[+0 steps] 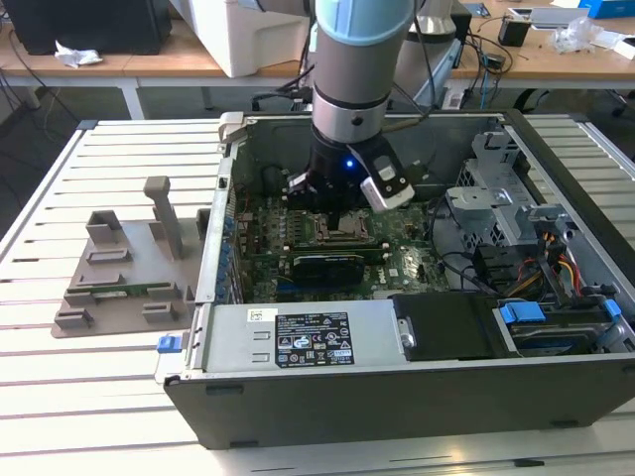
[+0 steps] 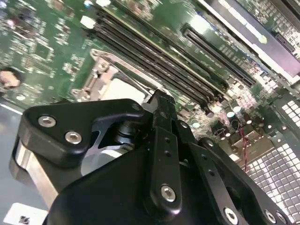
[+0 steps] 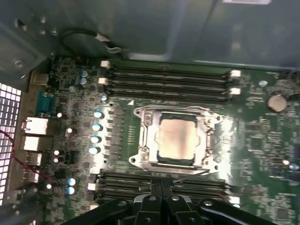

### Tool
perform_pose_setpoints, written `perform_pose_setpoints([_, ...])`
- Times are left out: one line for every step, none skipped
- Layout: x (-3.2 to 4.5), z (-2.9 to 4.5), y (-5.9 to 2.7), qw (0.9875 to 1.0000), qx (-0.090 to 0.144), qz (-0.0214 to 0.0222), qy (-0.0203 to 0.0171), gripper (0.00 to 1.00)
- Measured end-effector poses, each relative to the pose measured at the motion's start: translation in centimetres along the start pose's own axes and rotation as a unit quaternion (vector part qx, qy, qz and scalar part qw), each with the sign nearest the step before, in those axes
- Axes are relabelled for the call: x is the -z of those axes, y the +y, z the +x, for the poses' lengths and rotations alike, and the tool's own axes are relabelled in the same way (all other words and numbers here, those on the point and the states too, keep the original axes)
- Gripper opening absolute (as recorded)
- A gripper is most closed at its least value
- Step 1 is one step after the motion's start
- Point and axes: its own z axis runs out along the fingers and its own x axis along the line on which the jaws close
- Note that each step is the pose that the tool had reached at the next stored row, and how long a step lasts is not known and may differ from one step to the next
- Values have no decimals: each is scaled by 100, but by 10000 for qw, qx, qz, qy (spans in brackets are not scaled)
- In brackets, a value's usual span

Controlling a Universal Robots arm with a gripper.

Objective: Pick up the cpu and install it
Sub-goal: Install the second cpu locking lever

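Observation:
The cpu (image 3: 177, 138), a pale silver square, lies flat inside the metal-framed socket (image 3: 144, 136) on the green motherboard (image 3: 262, 131). In the second wrist view the cpu (image 2: 123, 89) shows as a pale patch just beyond the fingertips. My gripper (image 3: 161, 182) hangs above the board beside the socket's edge, its two black fingers (image 3: 154, 187) pressed together with nothing between them. In the exterior view the gripper (image 1: 337, 213) is low inside the open computer case (image 1: 397, 407), directly over the socket (image 1: 342, 231).
Rows of black memory slots (image 3: 168, 77) run along both sides of the socket. A black card (image 1: 327, 266) and a silver power supply (image 1: 298, 337) sit nearer the case front. Drive bays and cables (image 1: 536, 248) crowd the exterior view's right. A grey fixture (image 1: 129, 268) lies outside on the slatted table.

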Motion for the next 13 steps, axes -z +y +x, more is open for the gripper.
perform_pose_setpoints([-19,21,-2,10000,0,0,0,11])
perform_pose_setpoints([-52,46,-15,10000,-1,-1,1,11])
perform_pose_setpoints([-68,57,-21,10000,-1,-1,1,11])
perform_pose_setpoints([-87,69,-28,10000,0,0,2,11])
perform_pose_setpoints([-127,91,-37,10000,0,-1,2,11])
perform_pose_setpoints([-148,99,-40,10000,1,-1,2,11])
perform_pose_setpoints([-192,122,-45,10000,6,-1,3,11])
perform_pose_setpoints([-215,132,-47,10000,9,-1,3,11])
perform_pose_setpoints([-231,136,-49,10000,10,-1,3,11])
perform_pose_setpoints([-266,139,-53,10000,11,0,4,11])
perform_pose_setpoints([-302,146,-54,10000,16,0,4,11])
perform_pose_setpoints([-319,148,-53,10000,23,0,5,11])
perform_pose_setpoints([-333,151,-50,10000,31,-1,6,11])
